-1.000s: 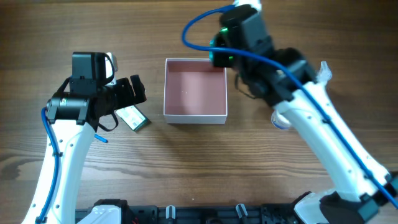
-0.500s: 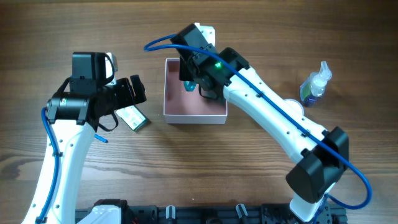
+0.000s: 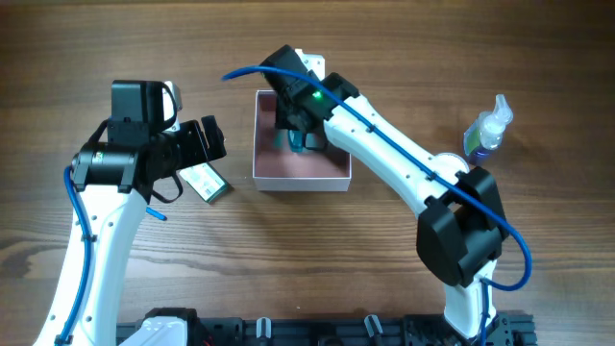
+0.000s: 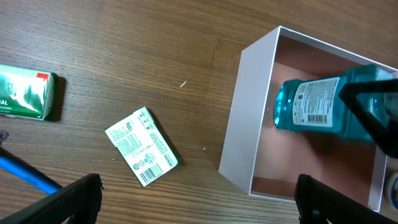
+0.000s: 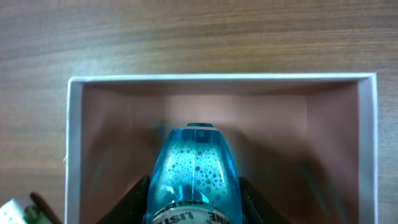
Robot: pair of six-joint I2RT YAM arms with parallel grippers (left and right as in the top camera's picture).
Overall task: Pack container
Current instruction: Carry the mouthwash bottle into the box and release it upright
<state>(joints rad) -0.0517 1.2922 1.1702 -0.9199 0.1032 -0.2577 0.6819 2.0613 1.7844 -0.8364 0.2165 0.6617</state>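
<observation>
The container (image 3: 301, 183) sits near the middle of the table. The right gripper (image 5: 194, 205) is clamped on a blue mouthwash bottle (image 4: 314, 111) inside it. The left gripper (image 4: 199, 199), jaws spread wide, hovers toward the left edge near a green-and-white packet (image 4: 142, 154).

One container (image 3: 302, 180) on the counter (image 3: 288, 259). Bottles, I count two: one blue mouthwash bottle (image 4: 323, 112) and one spray bottle (image 3: 485, 130). Packets, two as well: one white packet (image 4: 142, 155) and one green packet (image 4: 25, 94).
</observation>
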